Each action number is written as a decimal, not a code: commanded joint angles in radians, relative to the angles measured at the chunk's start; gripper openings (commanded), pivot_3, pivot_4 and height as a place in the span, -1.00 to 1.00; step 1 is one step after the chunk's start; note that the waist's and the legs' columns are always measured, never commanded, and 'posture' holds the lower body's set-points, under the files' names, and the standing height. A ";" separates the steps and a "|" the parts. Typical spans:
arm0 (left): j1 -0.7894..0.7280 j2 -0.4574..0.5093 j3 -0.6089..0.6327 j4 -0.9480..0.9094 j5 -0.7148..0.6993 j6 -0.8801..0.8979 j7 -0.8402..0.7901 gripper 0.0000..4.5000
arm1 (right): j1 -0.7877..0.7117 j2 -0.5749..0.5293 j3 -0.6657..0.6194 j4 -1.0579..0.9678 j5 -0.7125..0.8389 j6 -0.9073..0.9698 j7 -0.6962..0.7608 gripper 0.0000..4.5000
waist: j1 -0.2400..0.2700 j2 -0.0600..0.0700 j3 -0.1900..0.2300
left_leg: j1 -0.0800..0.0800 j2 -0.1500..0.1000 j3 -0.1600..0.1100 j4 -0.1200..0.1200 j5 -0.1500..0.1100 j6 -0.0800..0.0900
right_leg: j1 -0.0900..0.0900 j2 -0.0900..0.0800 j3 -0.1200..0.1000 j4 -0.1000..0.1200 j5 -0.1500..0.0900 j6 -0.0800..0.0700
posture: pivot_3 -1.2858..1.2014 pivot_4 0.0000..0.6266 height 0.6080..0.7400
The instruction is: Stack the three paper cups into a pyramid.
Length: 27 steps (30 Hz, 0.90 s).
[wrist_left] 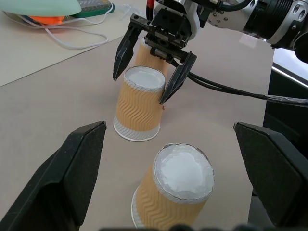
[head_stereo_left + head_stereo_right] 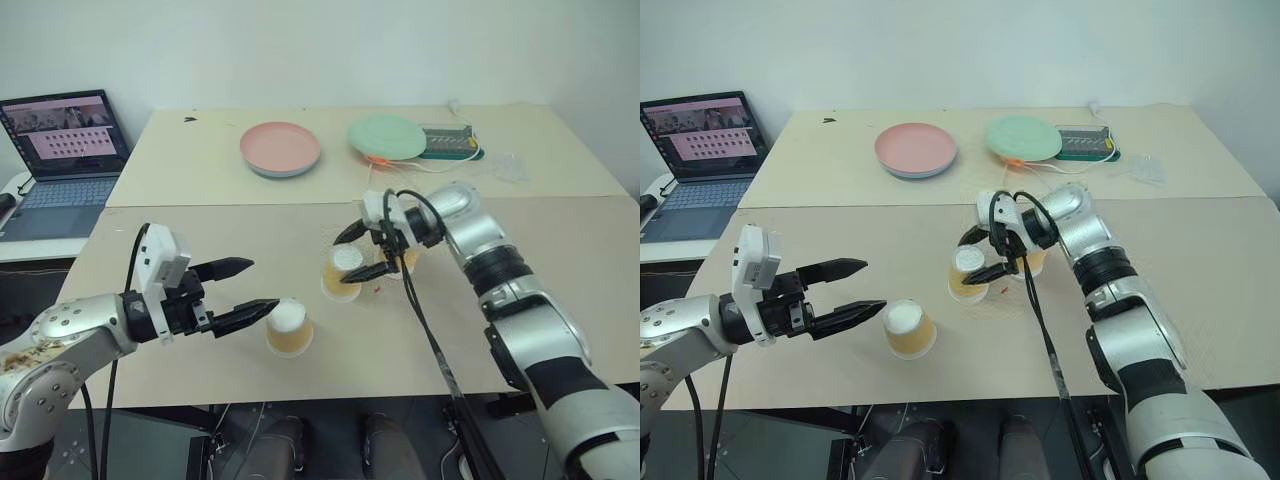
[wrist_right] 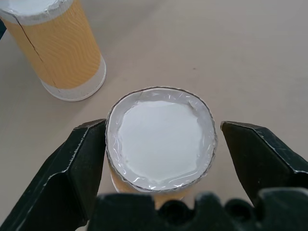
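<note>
Three paper cups stand upside down on the beige table (image 2: pixel 200 230), white bases up. The middle cup (image 2: pixel 342 273) sits between the spread fingers of my right gripper (image 2: pixel 340 260), which is open; in the right wrist view this cup (image 3: pixel 161 137) has one finger on each side. A second cup (image 2: pixel 410 260) stands just behind that gripper, partly hidden by it. The third cup (image 2: pixel 289 328) stands nearer the front edge, just right of my left gripper (image 2: pixel 263 285), which is open and holds nothing.
At the back of the table are a pink plate (image 2: pixel 280 148), a green plate (image 2: pixel 387 136) and a green tray (image 2: pixel 450 143) with a white cable. A laptop (image 2: pixel 65 150) sits on a side table at the left.
</note>
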 commanded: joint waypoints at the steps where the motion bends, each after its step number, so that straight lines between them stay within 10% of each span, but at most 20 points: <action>1: -0.021 0.013 0.009 -0.007 -0.009 -0.008 -0.013 1.00 | 0.001 -0.069 -0.080 -0.182 0.064 0.062 0.027 0.96 | 0.002 0.000 0.000 | 0.000 0.000 0.000 0.000 0.000 0.000 | 0.000 0.000 0.000 0.000 0.000 0.000 | 0.03 -0.52 0.66; 13: -0.046 -0.002 -0.022 0.013 0.013 -0.017 -0.023 1.00 | 0.281 -0.285 -0.387 -0.778 0.213 0.506 -0.304 0.96 | 0.014 0.000 0.000 | -0.002 0.002 0.001 0.000 -0.001 -0.001 | 0.000 0.000 0.001 0.000 -0.001 -0.001 | 0.03 -0.52 0.66; 27: -0.065 0.004 -0.036 0.024 0.007 -0.004 -0.027 1.00 | 0.539 -0.204 -0.500 -0.966 0.229 0.752 -0.748 0.96 | 0.017 0.000 0.000 | -0.002 0.003 0.005 0.000 -0.001 0.000 | 0.000 0.000 0.005 -0.001 -0.001 -0.002 | 0.03 -0.52 0.66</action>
